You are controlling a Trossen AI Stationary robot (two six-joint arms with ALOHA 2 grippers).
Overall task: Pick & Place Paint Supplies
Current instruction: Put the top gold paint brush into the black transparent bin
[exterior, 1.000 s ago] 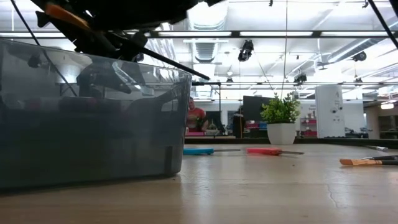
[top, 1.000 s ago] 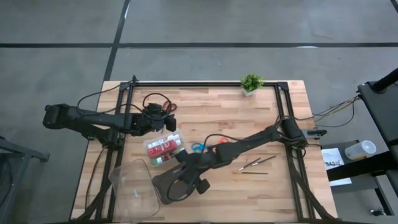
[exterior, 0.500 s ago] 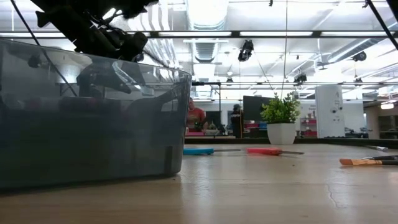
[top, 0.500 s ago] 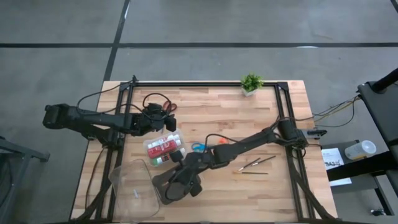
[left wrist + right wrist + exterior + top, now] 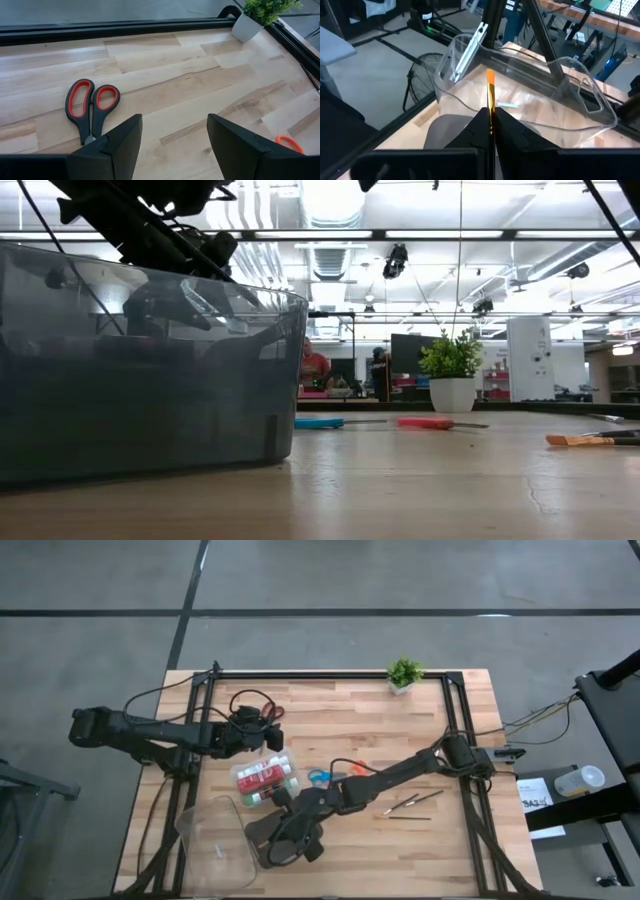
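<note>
Wood, thin and orange-tipped: a brush (image 5: 490, 95) is pinched between the pressed-together fingers of the right end effector (image 5: 283, 846), which hangs over the dark grey case (image 5: 262, 837) beside the clear box (image 5: 215, 840). To release well, I judge it should lower the brush nearly flat inside the walls before spreading. The left end effector (image 5: 172, 145) waits spread above the pale plank surface (image 5: 165, 75), near the red scissors (image 5: 90, 106) with glossy loop handles and silvery blades.
</note>
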